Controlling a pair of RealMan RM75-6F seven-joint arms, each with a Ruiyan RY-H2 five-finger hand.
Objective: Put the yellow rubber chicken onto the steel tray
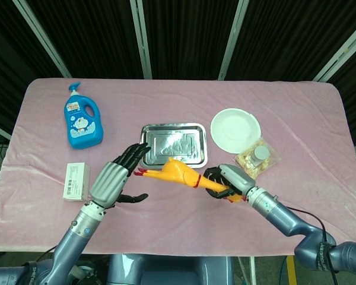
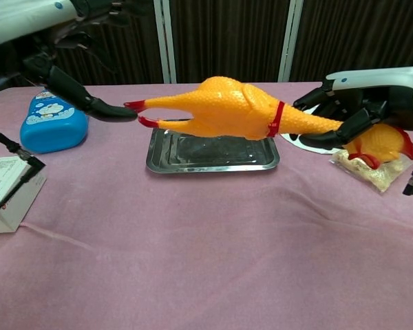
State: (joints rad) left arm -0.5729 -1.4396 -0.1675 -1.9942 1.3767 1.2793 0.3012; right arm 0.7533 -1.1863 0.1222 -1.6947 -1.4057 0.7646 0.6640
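The chicken (image 1: pixel 181 174) is yellow-orange with red feet and a red neck band. The tray (image 1: pixel 173 145) is shiny steel, the worktop (image 1: pixel 296 119) pink, the bottle (image 1: pixel 82 119) blue, the plate (image 1: pixel 235 129) white, the box (image 1: pixel 76 181) white.

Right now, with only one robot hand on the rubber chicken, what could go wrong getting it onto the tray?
The right robot hand grips the yellow rubber chicken only at its neck, so the long body could sag or slip loose. The chicken hangs mostly near the steel tray's near edge, so it may land half off. The open left robot hand sits close to the feet and could bump them.
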